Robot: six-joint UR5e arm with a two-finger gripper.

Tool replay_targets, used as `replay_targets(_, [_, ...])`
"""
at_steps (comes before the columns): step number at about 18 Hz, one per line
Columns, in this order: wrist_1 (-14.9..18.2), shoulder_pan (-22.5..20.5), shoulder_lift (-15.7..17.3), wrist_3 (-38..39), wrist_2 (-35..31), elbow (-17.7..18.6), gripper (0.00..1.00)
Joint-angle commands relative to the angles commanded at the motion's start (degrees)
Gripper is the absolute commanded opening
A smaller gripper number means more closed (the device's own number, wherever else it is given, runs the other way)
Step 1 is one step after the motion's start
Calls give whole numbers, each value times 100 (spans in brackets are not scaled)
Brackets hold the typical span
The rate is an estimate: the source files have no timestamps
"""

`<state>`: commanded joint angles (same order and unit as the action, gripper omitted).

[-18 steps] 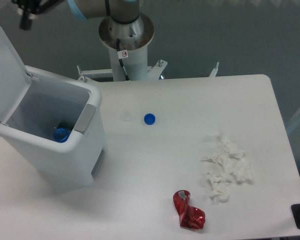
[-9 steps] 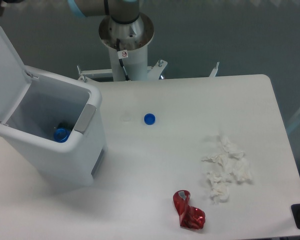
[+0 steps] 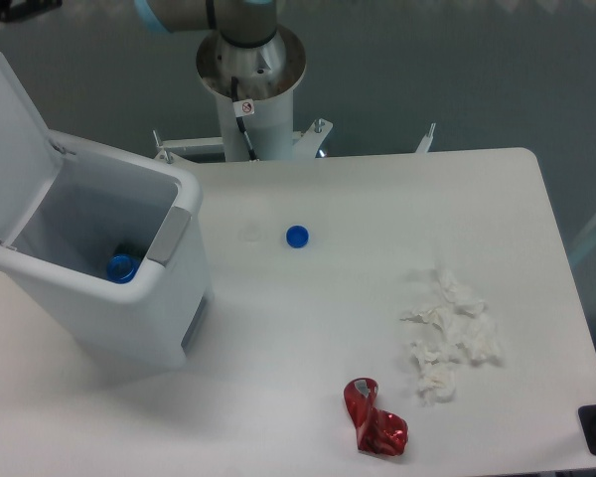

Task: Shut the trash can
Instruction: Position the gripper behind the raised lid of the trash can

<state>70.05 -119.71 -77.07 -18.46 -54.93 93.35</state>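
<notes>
The white trash can (image 3: 129,298) stands open on the left side of the table. Its flat lid (image 3: 10,139) is tipped up and back at the far left, and the grey push-tab (image 3: 169,236) sits on the front rim. Inside the bin lies a blue bottle cap (image 3: 121,266). Only a dark piece of my gripper (image 3: 15,8) shows at the top left corner, above and behind the raised lid and not touching it. Its fingers are cut off by the frame edge.
A blue cap (image 3: 297,237) and a faint clear cap (image 3: 250,234) lie mid-table. Crumpled white tissues (image 3: 452,333) sit to the right, and a crushed red can (image 3: 375,417) lies near the front edge. The arm's base column (image 3: 250,89) stands behind the table.
The gripper has travelled left and up from beside the lid's top, until it sits mostly out of frame at the top left corner. The trash can and lid have not moved.
</notes>
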Motion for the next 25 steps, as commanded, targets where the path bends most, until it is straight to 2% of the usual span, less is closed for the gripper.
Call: replay_targets(25, [9,-44,8,193,-272,-80,0])
